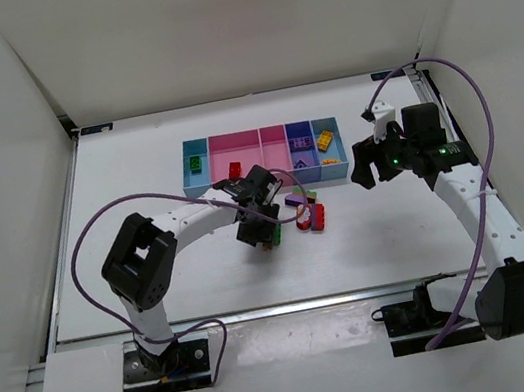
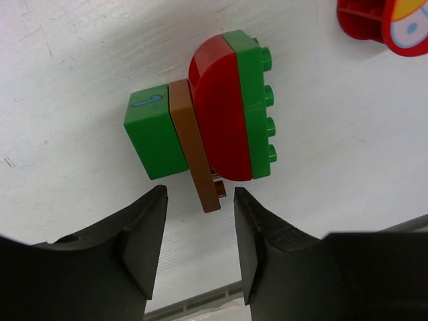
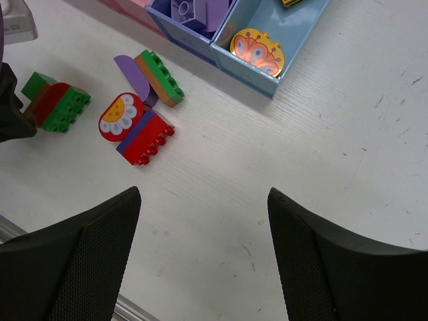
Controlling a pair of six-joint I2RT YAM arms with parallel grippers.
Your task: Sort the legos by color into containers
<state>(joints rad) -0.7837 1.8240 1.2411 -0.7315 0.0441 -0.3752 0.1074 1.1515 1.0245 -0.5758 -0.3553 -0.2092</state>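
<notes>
Lego cluster (image 2: 221, 114), green, red and brown, lies centre frame just beyond the released left gripper (image 2: 199, 200); right gripper (image 3: 204, 199) released, empty.

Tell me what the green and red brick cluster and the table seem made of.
The brick cluster looks like molded plastic, faintly glossy: crisp studs, soft highlights. The table may be painted or laminated board, matte white, with fine grain lines and scuffs.

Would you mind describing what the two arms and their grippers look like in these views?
Both arms have white tubular links, blocky black joint housings and black bases. The left arm and right arm each trail a looping purple cable. The left gripper has smooth black fingers; the right gripper has finely textured black ones.
</notes>
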